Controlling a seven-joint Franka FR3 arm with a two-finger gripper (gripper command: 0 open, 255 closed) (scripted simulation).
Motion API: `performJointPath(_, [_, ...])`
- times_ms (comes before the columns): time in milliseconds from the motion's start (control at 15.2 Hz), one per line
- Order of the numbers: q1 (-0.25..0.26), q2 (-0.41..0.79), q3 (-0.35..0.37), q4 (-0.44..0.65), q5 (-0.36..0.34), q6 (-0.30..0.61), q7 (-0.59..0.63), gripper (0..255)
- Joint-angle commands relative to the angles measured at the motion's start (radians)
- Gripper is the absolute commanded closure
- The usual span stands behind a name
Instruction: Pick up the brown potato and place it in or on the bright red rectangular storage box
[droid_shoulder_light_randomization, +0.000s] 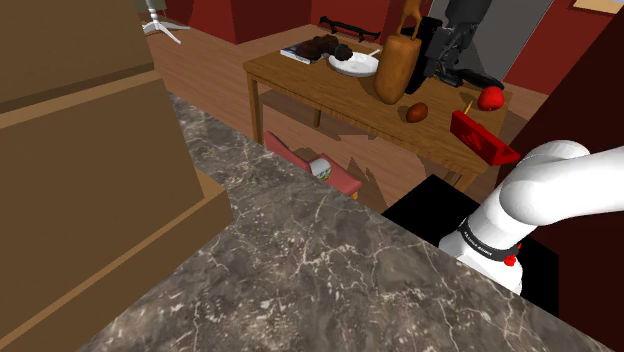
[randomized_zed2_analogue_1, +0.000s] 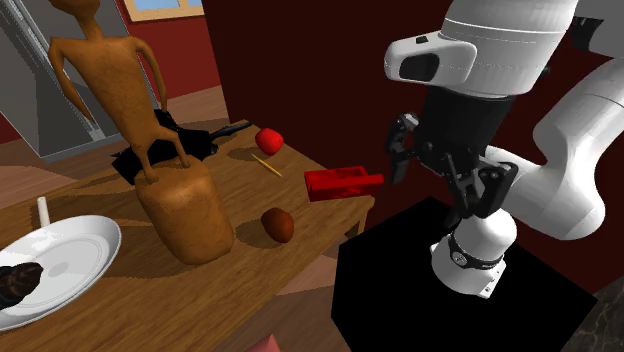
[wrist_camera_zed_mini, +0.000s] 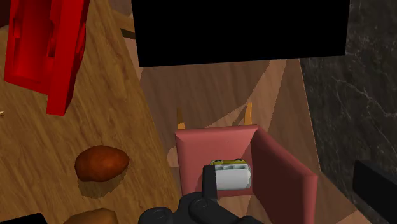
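**Arm waits off the table's edge, potato untouched**

Nearest me, the all-black gripper (randomized_zed2_analogue_1: 450, 170) hangs from the white arm beyond the table's corner, above the black box stand (randomized_zed2_analogue_1: 400, 290). Whether its fingers are parted or clenched I cannot tell, but the potato is not in them. In the wrist view it points down past the table's edge at a pink chair (wrist_camera_zed_mini: 216, 149) with a small white can (wrist_camera_zed_mini: 233, 176) on its seat.

Next comes the bright red rectangular storage box (randomized_zed2_analogue_1: 340, 183), at the corner of the wooden table (randomized_zed2_analogue_1: 200, 300) closest to the arm. That should make the carry back short.

Beyond it, the brown oval potato (randomized_zed2_analogue_1: 278, 224) lies on bare wood, between the box and the tall brown wooden figure on its rounded block (randomized_zed2_analogue_1: 185, 215), and touches neither. I judge there is room to come down around it.

Farther off are a round red fruit (randomized_zed2_analogue_1: 268, 139) and a white plate (randomized_zed2_analogue_1: 60, 255).
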Motion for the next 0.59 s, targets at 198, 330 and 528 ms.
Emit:
performJointPath(198, [-0.047, 0.057, -0.028, -0.024, 0.009, 0.104, 0.067, 0])
performJointPath(330, [-0.077, 0.097, -0.048, -0.037, 0.015, 0.172, 0.11, 0])
performJointPath(528, [-0.12, 0.159, -0.079, -0.053, 0.028, 0.274, 0.171, 0])
